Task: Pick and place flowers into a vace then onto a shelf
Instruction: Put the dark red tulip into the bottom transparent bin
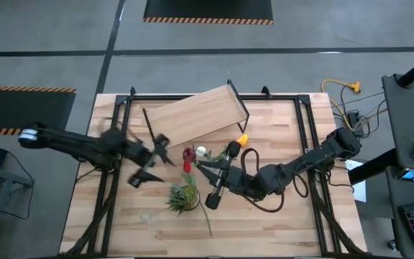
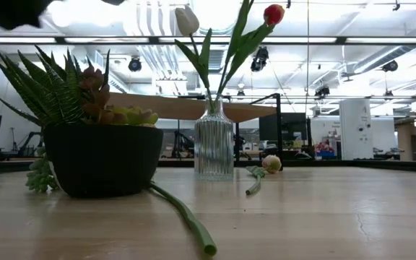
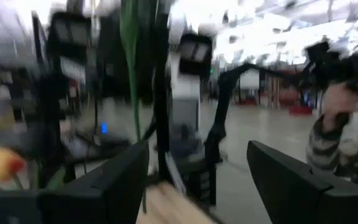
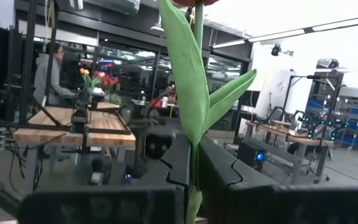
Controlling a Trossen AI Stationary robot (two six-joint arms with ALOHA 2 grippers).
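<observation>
Two flowers, a white one (image 2: 186, 20) and a red one (image 2: 274, 14), stand in the clear ribbed vase (image 2: 214, 148) near the middle of the table (image 1: 279, 223). The right gripper (image 1: 208, 170) is held high above the vase, its fingers squeezed tight on another red flower's green stalk (image 4: 194, 112). It looks like that flower is being held up for the left gripper to take, and only then should the fingers let go. Two more flowers lie flat on the table: a pale one (image 2: 270, 164) and a long stalk (image 2: 186, 217) by the dark pot (image 2: 103, 159). The left gripper (image 1: 153, 155) hangs open, holding nothing, near the one shelf (image 1: 196, 115).
</observation>
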